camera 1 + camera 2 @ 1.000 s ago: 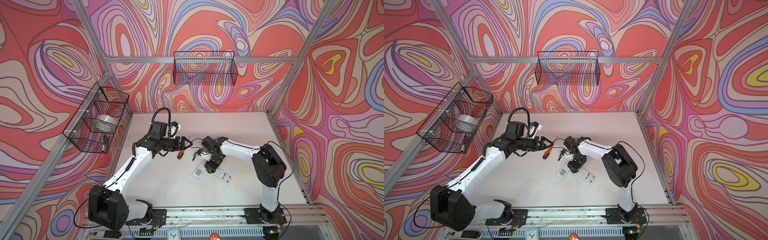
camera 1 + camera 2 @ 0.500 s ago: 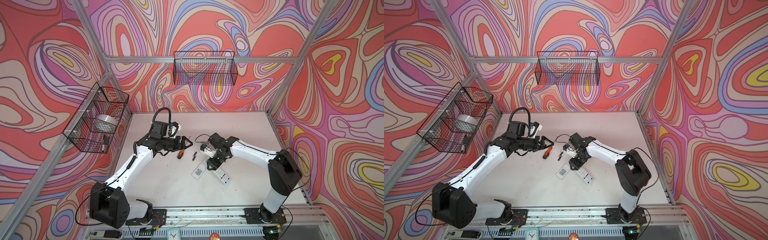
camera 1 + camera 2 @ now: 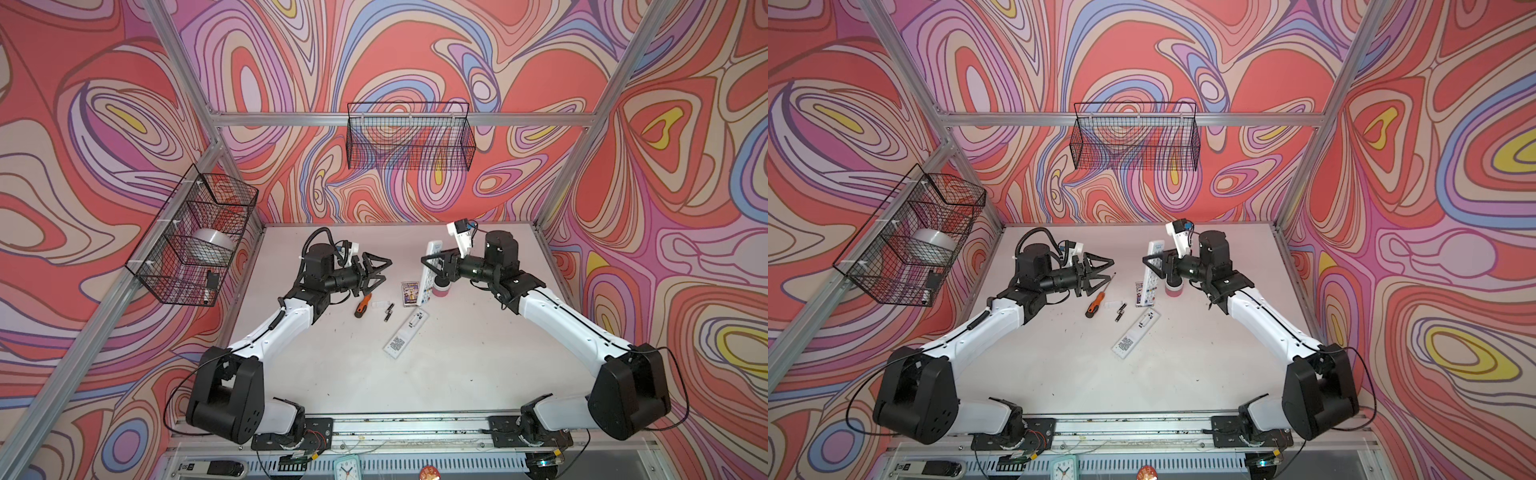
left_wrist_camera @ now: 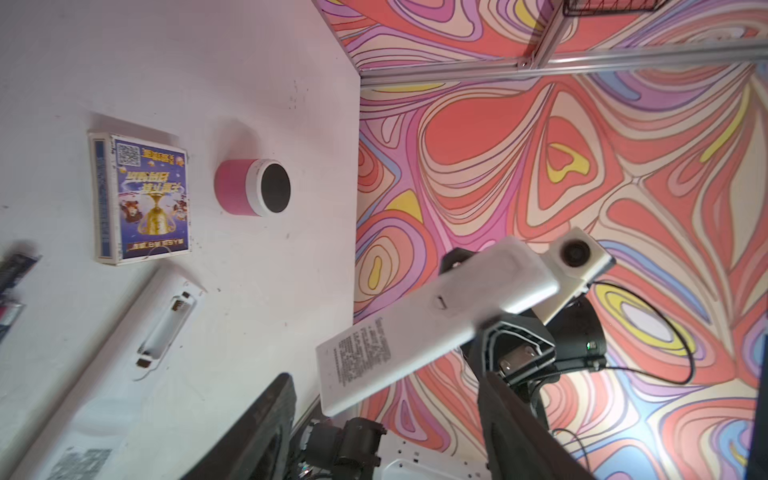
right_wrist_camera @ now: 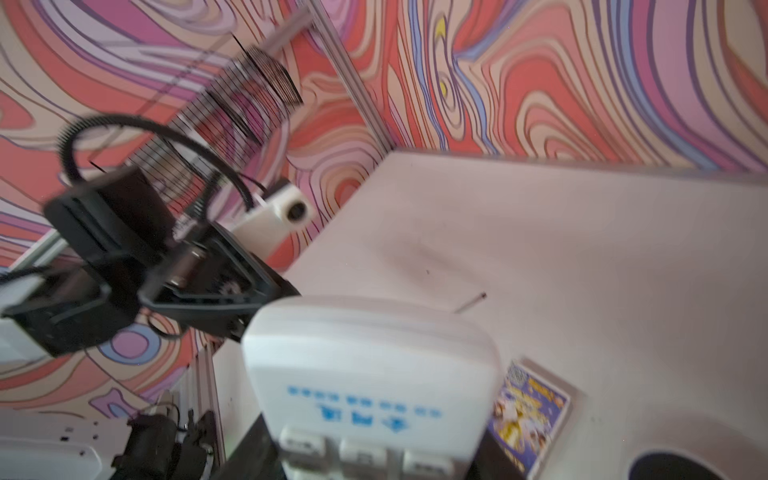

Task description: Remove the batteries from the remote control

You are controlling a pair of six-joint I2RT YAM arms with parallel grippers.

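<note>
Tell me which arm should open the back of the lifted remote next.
Probably left. The right gripper is shut on the remote, holding it aloft, so it is busy. The left gripper is open, empty and faces the remote's closed back.

Clear air runs between the spread left fingers and the right fingers, but the held remote stands tall in that lane, clamped by the right pair. Under the left fingers it's cluttered: screwdriver, batteries, and just past them the flat remote on the counter. Below the right fingers, card box and pink cup crowd close. Back toward both arm bases, wide bare counter.
</note>
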